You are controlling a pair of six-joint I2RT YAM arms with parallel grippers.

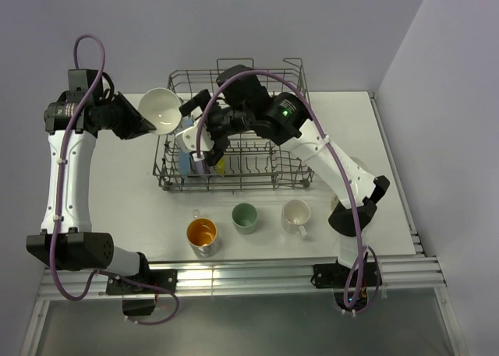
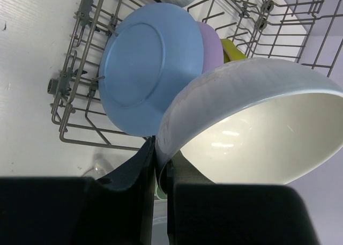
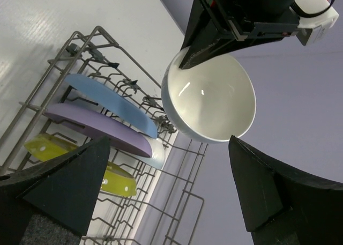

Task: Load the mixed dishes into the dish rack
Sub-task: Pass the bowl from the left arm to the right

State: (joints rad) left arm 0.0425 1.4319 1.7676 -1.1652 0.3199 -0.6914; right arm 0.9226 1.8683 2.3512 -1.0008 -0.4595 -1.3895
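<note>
L claw (image 1: pixel 143 121): clamped on the rim of the white bowl (image 1: pixel 161 109). In the L wrist view you saw both fingers (image 2: pixel 140 175) pinching the wall at its low edge.
R claw (image 1: pixel 206 138): jaws wide, nothing btwn them, hanging over the L half of the dish rack (image 1: pixel 234 186).
Bowl pos: in the air, off the worktop (image 1: pixel 125 208), at the rack's far-L corner, about over its L rim. Hard to tell if it was inside or outside the wire line.
Bowl tilt: mouth up and turned toward the R claw. The R wrist view looked straight into it.
Key relation: the rack lay to the R of your L claw, so the bowl had to cross R and come down.
Rack contents: blue plate (image 2: pixel 144 68), lavender plate (image 2: pixel 211 46) and yellow-green plate (image 2: pixel 233 49) stood on edge, side by side, in the near-L tines below the bowl.
Nearer arm: L had the bowl. R was just beside it, w/ the bowl about in line w/ its open jaws.
Judgement: the free tines looked to be R of the plates. Watch the R claw, it hung close to that path.
Not loaded yet: orange-inside cup (image 1: pixel 201 233), pale green cup (image 1: pixel 244 216) and white mug (image 1: pixel 296 214), in a row on the worktop near the rack's front.
</note>
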